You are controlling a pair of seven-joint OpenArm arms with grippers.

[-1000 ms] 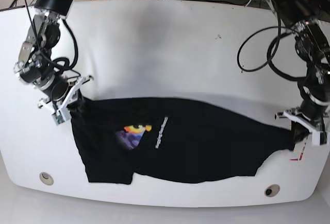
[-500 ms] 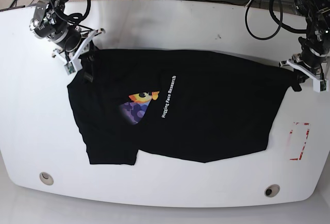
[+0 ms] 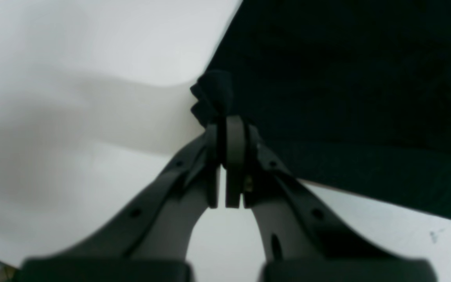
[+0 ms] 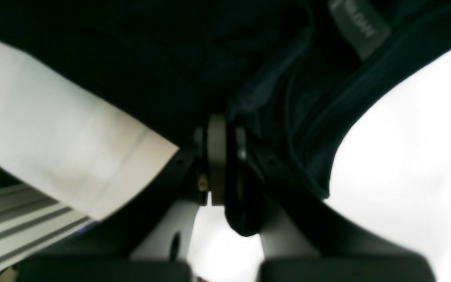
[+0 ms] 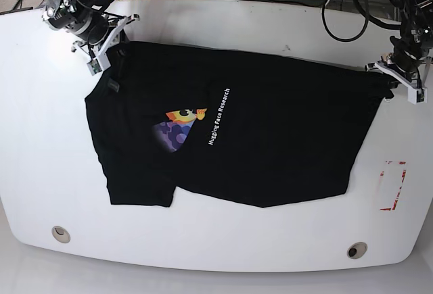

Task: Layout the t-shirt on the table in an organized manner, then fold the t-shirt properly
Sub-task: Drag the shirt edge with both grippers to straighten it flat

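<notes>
The black t-shirt [image 5: 270,138] lies spread across the white table [image 5: 223,20], with a colourful print and white lettering facing up. My right gripper [image 5: 103,45] is at the shirt's far left corner and is shut on bunched fabric [image 4: 272,98]; a grey label [image 4: 356,27] shows beside it. My left gripper [image 5: 394,82] is at the shirt's far right corner. In the left wrist view this gripper [image 3: 225,127] is shut on a small bunch of black fabric [image 3: 213,94]. The shirt's near left part is folded under itself.
A red tape rectangle [image 5: 392,186] lies on the table near the right edge, just clear of the shirt. Two round metal-ringed holes [image 5: 61,233] [image 5: 356,249] sit near the front edge. Cables hang behind the table's far edge.
Both grippers have moved toward the table's far edge, dragging the shirt with them. The shirt has stretched wider and flatter, and the red tape rectangle is now uncovered.
</notes>
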